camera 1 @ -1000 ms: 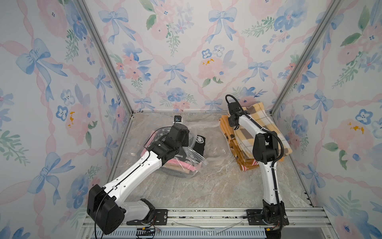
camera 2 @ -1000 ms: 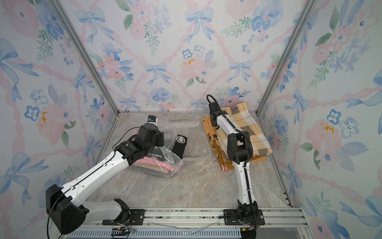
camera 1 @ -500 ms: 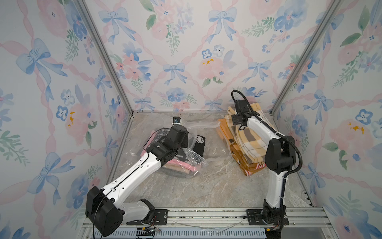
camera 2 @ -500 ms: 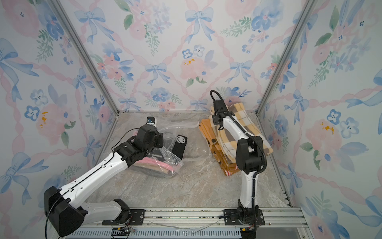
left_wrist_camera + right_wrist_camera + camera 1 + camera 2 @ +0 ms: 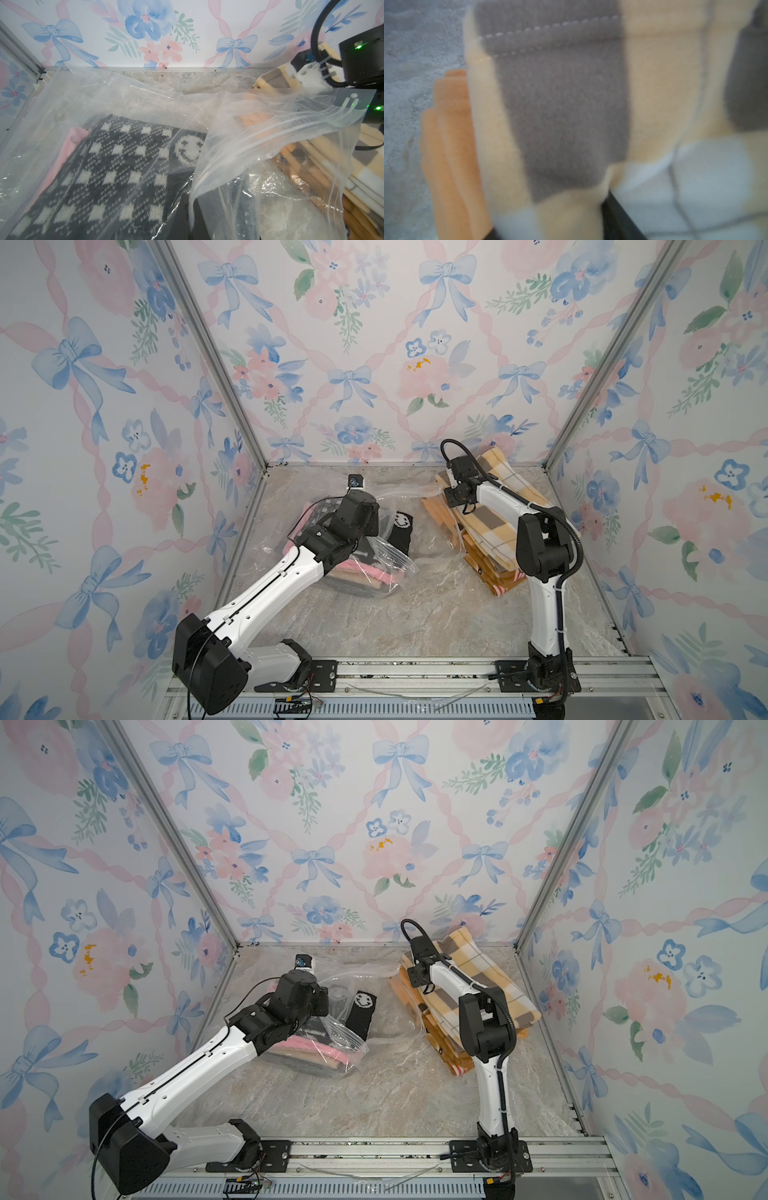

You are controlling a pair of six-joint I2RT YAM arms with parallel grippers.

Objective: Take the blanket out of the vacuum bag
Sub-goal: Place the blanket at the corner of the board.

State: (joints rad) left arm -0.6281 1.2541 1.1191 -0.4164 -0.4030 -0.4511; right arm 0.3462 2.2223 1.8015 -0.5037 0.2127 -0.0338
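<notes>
The blanket is cream, yellow and grey plaid. It lies loosely on a pile of folded orange cloth at the back right. My right gripper hangs over its left edge, jaws wide apart with a fold of the blanket between them. The vacuum bag is crinkly clear plastic spread across the middle of the table. My left gripper is shut on its zip-seal edge, which is lifted.
Under the clear plastic by the left arm lie a black-and-white knit, pink and tan folded cloth and a black smiley sock. The folded orange pile reaches toward the front right. Floral walls close in the table on three sides.
My right gripper has swung right and then come back down toward the left, and its jaws have opened. The blanket now rests on the pile. The left arm has barely moved.
</notes>
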